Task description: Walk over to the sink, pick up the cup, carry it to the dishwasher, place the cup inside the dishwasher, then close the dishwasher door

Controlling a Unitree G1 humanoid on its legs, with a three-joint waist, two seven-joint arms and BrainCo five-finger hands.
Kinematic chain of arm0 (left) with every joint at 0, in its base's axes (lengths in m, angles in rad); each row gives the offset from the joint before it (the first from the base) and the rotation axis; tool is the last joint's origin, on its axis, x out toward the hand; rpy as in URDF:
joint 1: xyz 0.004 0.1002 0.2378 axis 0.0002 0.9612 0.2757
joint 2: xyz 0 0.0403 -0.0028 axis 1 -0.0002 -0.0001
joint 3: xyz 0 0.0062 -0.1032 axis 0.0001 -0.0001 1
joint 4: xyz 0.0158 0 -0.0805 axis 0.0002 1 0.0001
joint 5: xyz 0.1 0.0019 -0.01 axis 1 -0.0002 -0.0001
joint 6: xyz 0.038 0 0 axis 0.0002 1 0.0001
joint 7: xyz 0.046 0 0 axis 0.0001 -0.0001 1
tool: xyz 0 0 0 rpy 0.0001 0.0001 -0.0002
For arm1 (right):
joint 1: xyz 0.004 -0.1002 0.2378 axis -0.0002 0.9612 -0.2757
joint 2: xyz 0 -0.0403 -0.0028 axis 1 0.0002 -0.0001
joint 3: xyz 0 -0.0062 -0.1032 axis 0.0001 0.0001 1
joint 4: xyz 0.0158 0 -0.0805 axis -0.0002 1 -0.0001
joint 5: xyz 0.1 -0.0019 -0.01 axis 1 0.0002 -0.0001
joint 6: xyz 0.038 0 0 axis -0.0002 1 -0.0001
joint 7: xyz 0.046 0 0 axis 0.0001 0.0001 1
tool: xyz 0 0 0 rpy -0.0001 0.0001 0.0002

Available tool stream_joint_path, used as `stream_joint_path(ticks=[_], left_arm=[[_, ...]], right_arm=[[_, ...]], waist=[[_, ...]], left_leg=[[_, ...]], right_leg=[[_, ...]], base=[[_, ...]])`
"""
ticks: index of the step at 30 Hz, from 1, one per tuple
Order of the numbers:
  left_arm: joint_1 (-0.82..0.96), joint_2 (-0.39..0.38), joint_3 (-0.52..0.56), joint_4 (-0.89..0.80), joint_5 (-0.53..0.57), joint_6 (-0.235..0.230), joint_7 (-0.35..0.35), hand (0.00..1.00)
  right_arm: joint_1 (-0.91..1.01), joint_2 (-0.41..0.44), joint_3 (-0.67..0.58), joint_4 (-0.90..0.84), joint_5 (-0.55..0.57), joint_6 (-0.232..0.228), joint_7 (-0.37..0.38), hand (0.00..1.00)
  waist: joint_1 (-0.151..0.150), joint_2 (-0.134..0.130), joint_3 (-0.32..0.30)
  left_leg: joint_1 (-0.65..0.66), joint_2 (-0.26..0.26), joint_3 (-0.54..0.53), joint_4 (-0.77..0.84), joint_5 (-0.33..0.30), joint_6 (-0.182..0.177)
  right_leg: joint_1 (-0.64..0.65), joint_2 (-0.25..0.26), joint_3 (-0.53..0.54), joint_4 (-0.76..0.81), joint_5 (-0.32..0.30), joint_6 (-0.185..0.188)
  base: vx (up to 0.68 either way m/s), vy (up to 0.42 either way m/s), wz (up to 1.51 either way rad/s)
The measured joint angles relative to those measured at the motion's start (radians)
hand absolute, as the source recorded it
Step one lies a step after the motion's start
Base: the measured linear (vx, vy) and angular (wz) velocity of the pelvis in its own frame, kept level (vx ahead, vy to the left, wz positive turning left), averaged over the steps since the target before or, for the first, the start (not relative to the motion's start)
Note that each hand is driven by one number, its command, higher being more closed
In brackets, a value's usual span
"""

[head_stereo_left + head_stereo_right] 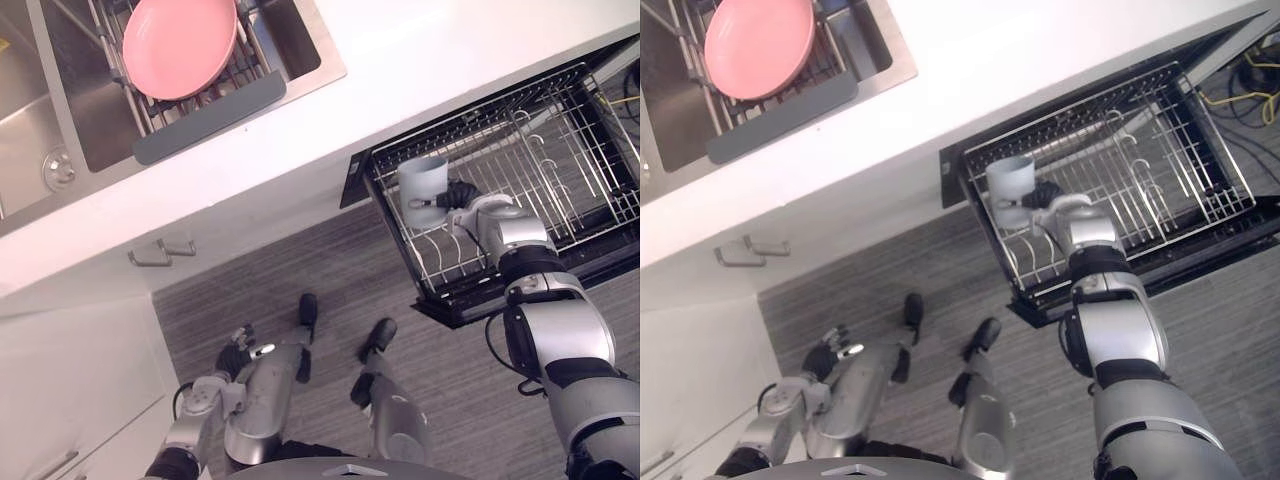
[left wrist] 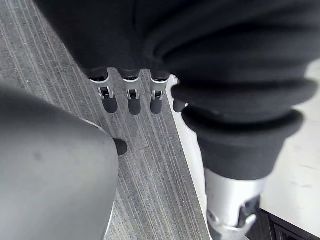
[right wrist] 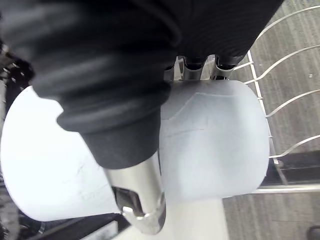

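Observation:
A pale grey cup (image 1: 423,185) is held over the left end of the pulled-out dishwasher rack (image 1: 560,160), mouth facing up and toward the counter. My right hand (image 1: 455,200) is shut on it, thumb across its side in the right wrist view, where the cup (image 3: 215,145) sits just above the rack's wire tines (image 3: 290,105). The open dishwasher door (image 1: 470,300) lies below the rack. My left hand (image 1: 238,352) hangs low by my side over the floor, its fingers (image 2: 131,97) relaxed and holding nothing.
A steel sink (image 1: 60,130) is set in the white counter (image 1: 400,70), with a pink plate (image 1: 180,42) on a drying rack over it. White cabinets with a metal handle (image 1: 160,252) stand below. Grey wood floor (image 1: 330,270) lies in front.

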Motion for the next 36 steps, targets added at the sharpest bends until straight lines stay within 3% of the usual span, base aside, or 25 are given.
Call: stream_joint_path(ticks=[3, 4, 9, 18, 23, 29, 32, 36], left_arm=[[0.0, -0.001, 0.0, 0.0, -0.009, 0.01, 0.0, 0.0], [0.0, -0.001, 0.0, -0.001, -0.017, 0.013, 0.0, 0.0], [-0.001, -0.002, -0.001, -0.002, -0.037, 0.018, 0.0, 0.0], [0.0, -0.003, -0.001, 0.01, -0.043, 0.017, 0.0, 0.0], [0.0, -0.003, 0.0, 0.03, -0.042, 0.012, 0.002, 0.0], [0.017, -0.026, 0.06, 0.07, -0.079, -0.023, 0.011, 0.0], [0.075, -0.044, 0.139, 0.103, -0.137, -0.059, 0.017, 0.0], [0.131, -0.046, 0.21, 0.148, -0.179, -0.078, 0.014, 0.0]], right_arm=[[-0.017, -0.003, 0.0, 0.035, -0.01, 0.02, 0.021, 1.0], [-0.017, -0.003, 0.0, 0.037, -0.01, 0.02, 0.022, 0.0], [-0.026, -0.003, -0.003, 0.069, -0.011, 0.023, 0.033, 0.0], [-0.027, 0.01, -0.03, 0.057, 0.054, 0.019, -0.017, 0.0], [-0.001, 0.021, -0.041, -0.105, 0.167, 0.01, -0.081, 0.0], [0.205, 0.118, -0.202, -0.452, 0.258, -0.06, -0.152, 0.0], [0.456, 0.283, -0.258, -0.722, 0.288, -0.148, -0.194, 0.0], [0.72, 0.45, -0.26, -0.907, 0.287, -0.26, -0.18, 0.0]], waist=[[-0.001, 0.0, 0.0], [-0.001, 0.001, 0.001], [-0.003, 0.002, 0.001], [-0.012, 0.005, 0.002], [-0.03, 0.005, 0.002], [-0.059, -0.002, -0.002], [-0.094, -0.04, -0.051], [-0.11, -0.086, -0.122]], left_leg=[[-0.002, 0.0, -0.003, 0.0, 0.002, -0.002], [-0.002, 0.0, -0.004, 0.0, 0.003, -0.004], [-0.001, 0.001, -0.016, -0.009, 0.014, -0.007], [0.037, 0.003, -0.015, -0.066, 0.048, -0.011], [0.076, 0.005, 0.004, -0.089, 0.051, -0.013], [0.156, 0.005, 0.022, -0.134, 0.054, -0.016], [0.186, 0.005, 0.03, -0.157, 0.043, -0.028], [0.243, 0.011, 0.051, -0.156, 0.01, -0.035]], right_leg=[[-0.001, 0.001, -0.002, 0.0, 0.0, -0.001], [-0.001, 0.001, -0.003, 0.0, 0.0, -0.001], [0.001, 0.003, -0.018, 0.0, -0.003, -0.008], [0.01, 0.007, -0.02, 0.0, -0.001, -0.018], [0.028, 0.009, 0.002, 0.0, -0.001, -0.018], [0.078, 0.01, 0.026, 0.0, -0.007, -0.01], [0.094, 0.011, 0.033, -0.003, -0.023, -0.005], [0.141, 0.016, 0.053, -0.005, -0.048, -0.002]], base=[[0.03, 0.018, 0.02], [0.04, 0.022, 0.02], [0.02, 0.009, 0.06], [0.02, 0.001, 0.0], [0.03, 0.006, -0.14], [0.06, 0.0, -0.09], [0.09, -0.015, -0.09], [0.15, -0.036, -0.19]])
